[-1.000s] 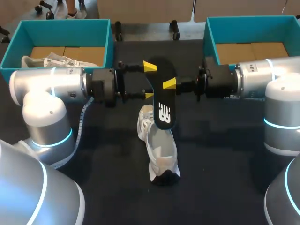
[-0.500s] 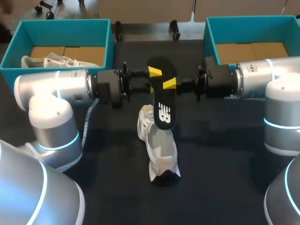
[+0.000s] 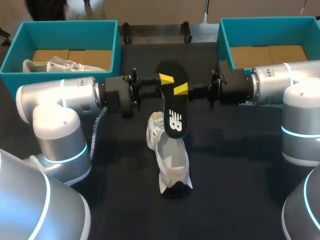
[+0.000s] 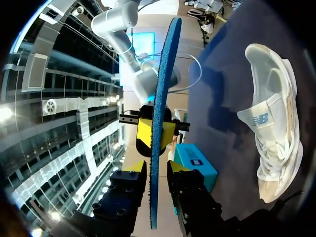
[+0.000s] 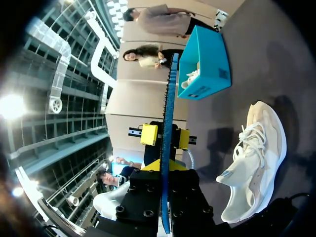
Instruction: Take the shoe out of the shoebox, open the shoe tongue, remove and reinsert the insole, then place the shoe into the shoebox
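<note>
Centrally, above the desk [image 3: 240,165], the black insole [image 3: 173,112] is held roughly flat between the two arms. The right pincer [image 3: 182,90] comes in from the right and is closed on the insole, one yellow tip pressed to each face. The left pincer [image 3: 162,85] comes in from the left and brackets the same insole near its far part. Its fingers stand slightly apart, with a narrow gap on each side, so it grips nothing.

In the left wrist view, the insole [image 4: 157,98] runs edge-on between the left pincer [image 4: 157,173] fingers. The right pincer [image 4: 155,133] clamps it just ahead.

In the right wrist view, the insole [image 5: 169,98] is pinched in the right pincer [image 5: 165,170].

The white shoe [image 3: 169,159] lies on the desk directly beneath the insole, held by neither arm. The left shoebox [image 3: 20,50], teal, holds a second shoe [image 3: 50,65]. The right shoebox [image 3: 222,35] stands behind the right arm.
</note>
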`<state>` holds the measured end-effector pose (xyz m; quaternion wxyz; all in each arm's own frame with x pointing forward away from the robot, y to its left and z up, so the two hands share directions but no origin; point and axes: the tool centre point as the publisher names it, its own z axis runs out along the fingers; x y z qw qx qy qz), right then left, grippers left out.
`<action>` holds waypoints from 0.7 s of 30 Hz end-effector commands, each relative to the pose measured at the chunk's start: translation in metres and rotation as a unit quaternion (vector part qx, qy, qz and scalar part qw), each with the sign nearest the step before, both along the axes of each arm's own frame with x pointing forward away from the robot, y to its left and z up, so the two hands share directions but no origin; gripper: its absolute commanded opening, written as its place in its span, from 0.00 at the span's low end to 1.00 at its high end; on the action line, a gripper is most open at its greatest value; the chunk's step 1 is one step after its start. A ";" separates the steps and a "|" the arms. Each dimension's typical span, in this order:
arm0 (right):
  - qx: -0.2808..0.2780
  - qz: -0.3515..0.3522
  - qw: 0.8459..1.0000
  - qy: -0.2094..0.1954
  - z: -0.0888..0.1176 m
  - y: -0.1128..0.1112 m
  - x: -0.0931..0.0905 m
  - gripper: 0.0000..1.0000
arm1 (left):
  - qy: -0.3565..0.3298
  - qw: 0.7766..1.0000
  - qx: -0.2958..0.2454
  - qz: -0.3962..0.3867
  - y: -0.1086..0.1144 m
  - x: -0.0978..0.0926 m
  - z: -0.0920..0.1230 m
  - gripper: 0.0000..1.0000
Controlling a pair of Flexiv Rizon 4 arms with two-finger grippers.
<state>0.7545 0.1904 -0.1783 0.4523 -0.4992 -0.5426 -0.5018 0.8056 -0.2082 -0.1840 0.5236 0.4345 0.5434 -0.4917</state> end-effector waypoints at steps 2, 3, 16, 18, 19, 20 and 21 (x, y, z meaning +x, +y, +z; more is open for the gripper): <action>0.000 -0.001 1.000 0.000 0.000 0.001 -0.001 0.00 | -0.001 1.000 -0.002 0.002 -0.002 0.001 -0.001 0.29; 0.000 -0.001 1.000 0.000 0.000 0.001 -0.001 0.00 | -0.001 1.000 -0.002 0.003 -0.002 0.002 -0.001 0.29; 0.000 -0.001 1.000 0.000 0.000 0.001 -0.001 0.00 | -0.011 1.000 0.000 -0.003 -0.003 0.000 -0.001 0.00; 0.000 -0.001 1.000 0.000 0.000 0.001 -0.001 0.00 | -0.013 1.000 0.001 -0.006 -0.004 -0.001 -0.001 0.00; 0.000 -0.001 1.000 0.000 0.000 0.001 -0.001 0.00 | -0.014 1.000 0.002 -0.007 -0.004 -0.001 -0.001 0.00; 0.000 -0.001 1.000 0.000 0.000 0.001 -0.001 0.00 | -0.015 1.000 0.002 -0.007 -0.004 -0.001 -0.001 0.00; 0.000 -0.001 1.000 0.000 0.000 0.001 -0.001 0.00 | -0.015 1.000 0.003 -0.008 -0.004 -0.001 -0.001 0.00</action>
